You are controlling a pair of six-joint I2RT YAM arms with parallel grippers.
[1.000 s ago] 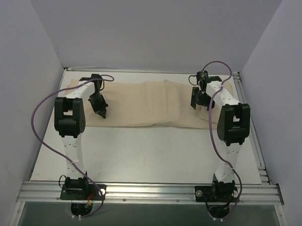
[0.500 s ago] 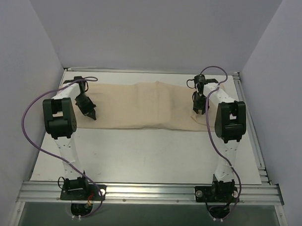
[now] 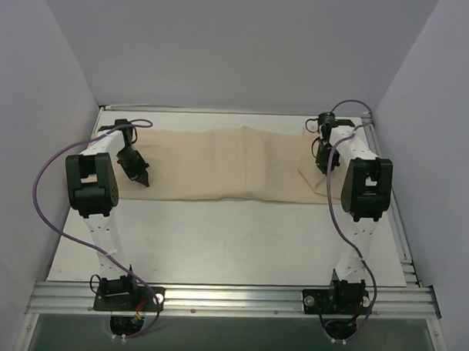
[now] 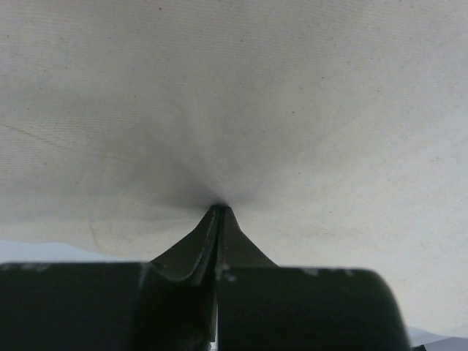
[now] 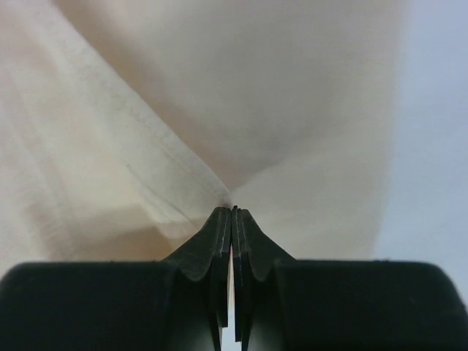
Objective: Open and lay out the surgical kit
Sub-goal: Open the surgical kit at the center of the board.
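On the counter the wrap lies folded across the far half, contents hidden. The left hand pinches its left end. The right hand has just clamped onto the right end, shifting outward; unfolding can likely begin.

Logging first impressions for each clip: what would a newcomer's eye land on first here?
A long beige cloth wrap lies stretched across the table's far half. The left pincer is shut on its left end and the right pincer on its right end, with fabric puckering at both tips.
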